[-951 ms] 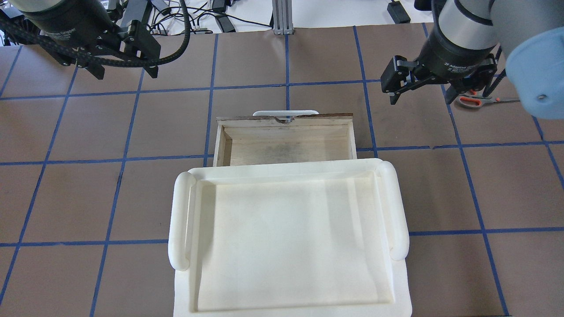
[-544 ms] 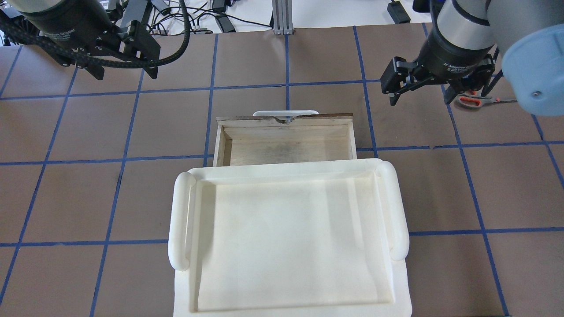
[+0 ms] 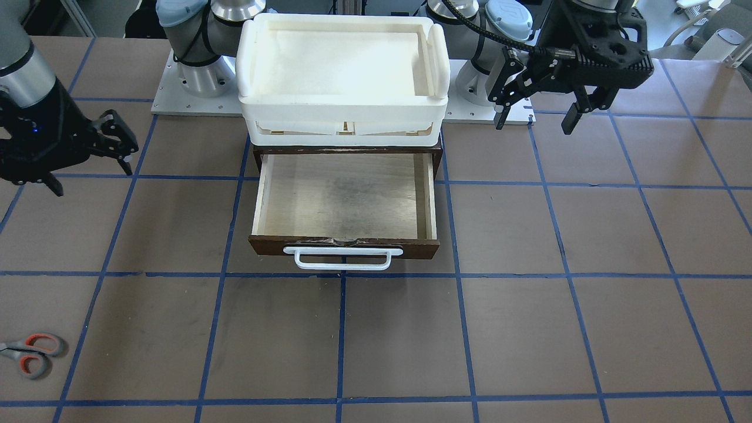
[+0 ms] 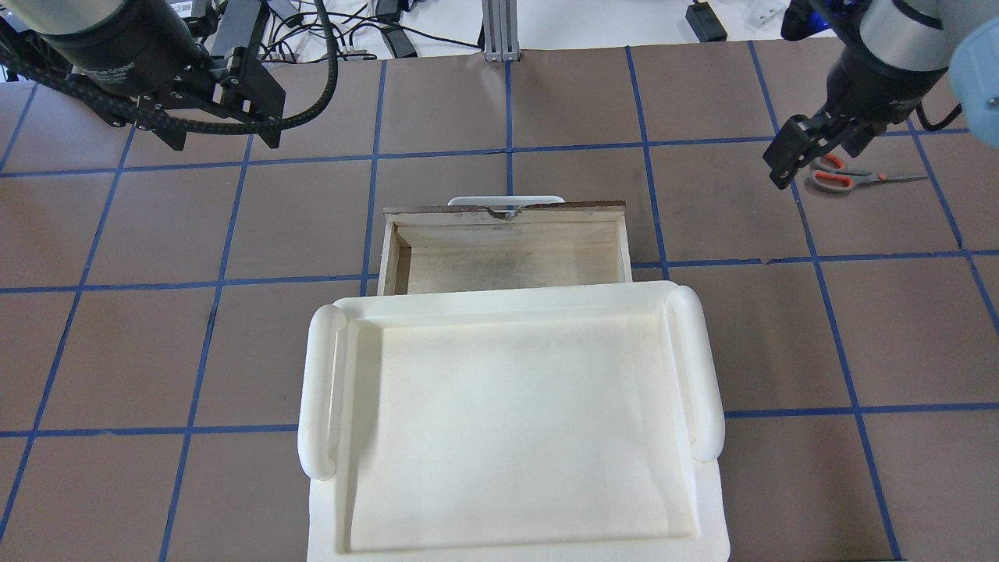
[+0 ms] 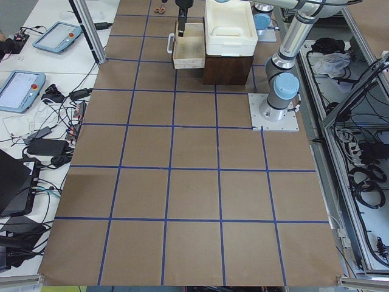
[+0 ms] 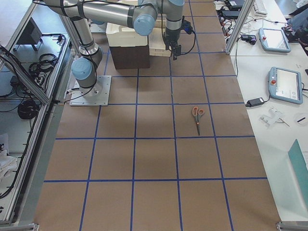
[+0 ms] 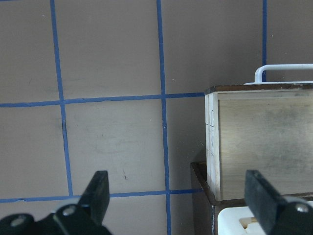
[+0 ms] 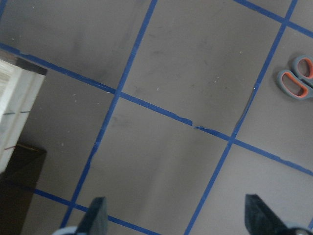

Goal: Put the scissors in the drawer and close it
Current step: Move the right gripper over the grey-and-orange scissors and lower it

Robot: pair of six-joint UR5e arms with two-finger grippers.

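Though cropped frontally, scissors (image 4: 833,181) show overhead.

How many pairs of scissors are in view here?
1. The scissors lie flat on the brown table, well off to the robot's right of the open drawer. The drawer's visible interior and the white tray hold none.

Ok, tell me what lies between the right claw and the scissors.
Only bare brown table, crossed by one blue tape line, separates the right claw from the scissors; the front-facing view shows it.
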